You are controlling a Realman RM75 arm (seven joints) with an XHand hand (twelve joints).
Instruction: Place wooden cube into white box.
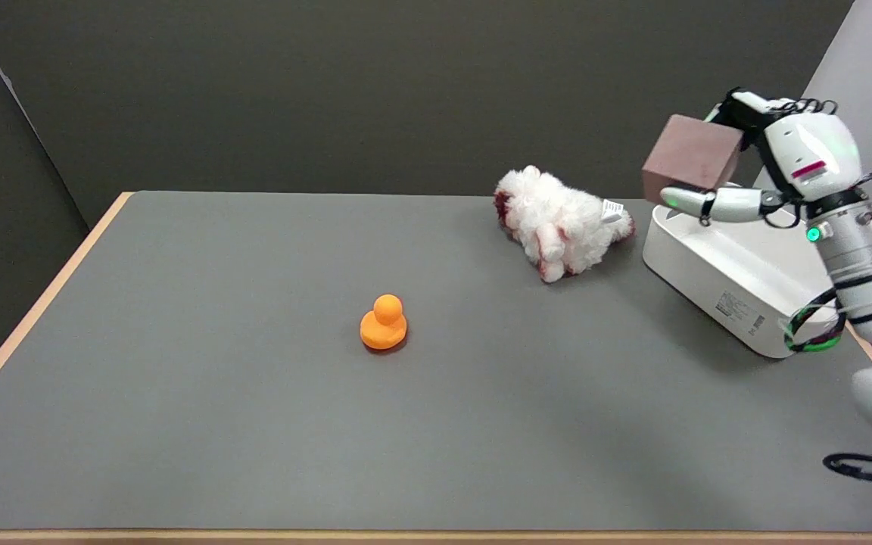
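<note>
At the frame's upper right, the right hand (765,170) grips the wooden cube (691,160) in the air above the white box (716,284), near the table's right edge (864,350).

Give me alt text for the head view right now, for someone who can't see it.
The robot's right hand holds a wooden cube in the air above the far end of a white box at the right side of a grey table. A fluffy white plush toy lies just left of the box, and an orange rubber duck stands near the table's middle.
</note>
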